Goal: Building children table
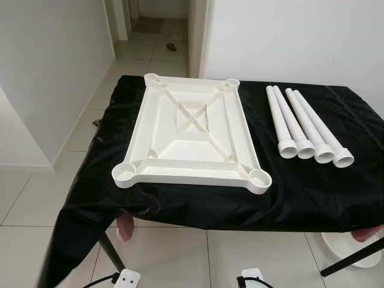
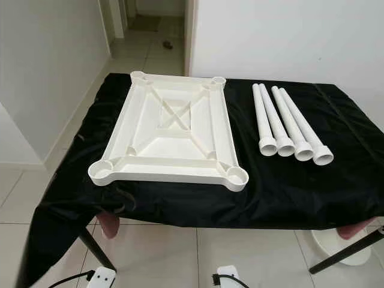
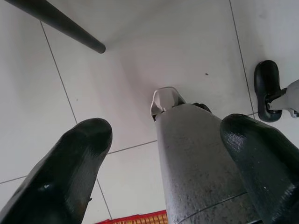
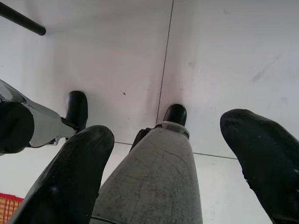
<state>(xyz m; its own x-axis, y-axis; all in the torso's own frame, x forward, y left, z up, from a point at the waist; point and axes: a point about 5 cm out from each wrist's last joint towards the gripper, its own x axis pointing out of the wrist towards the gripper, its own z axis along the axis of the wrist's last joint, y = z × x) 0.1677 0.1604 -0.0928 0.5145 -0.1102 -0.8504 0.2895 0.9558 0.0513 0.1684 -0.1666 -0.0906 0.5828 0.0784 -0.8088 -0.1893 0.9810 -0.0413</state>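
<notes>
A white plastic tabletop (image 1: pixel 192 135) lies upside down on a table draped in black cloth (image 1: pixel 300 192), with a round leg socket at each corner. To its right lie several white tube legs (image 1: pixel 306 126) side by side, wide ends toward me. My left gripper (image 3: pixel 166 154) hangs open over the tiled floor, beside my own grey leg. My right gripper (image 4: pixel 170 158) hangs open the same way, with nothing between its fingers.
White walls stand behind and left of the table, with a doorway (image 1: pixel 159 24) to a corridor at the back. Black table legs (image 1: pixel 111 252) angle down to the tiled floor (image 1: pixel 30 198). A white round base (image 1: pixel 351 246) sits under the table's right side.
</notes>
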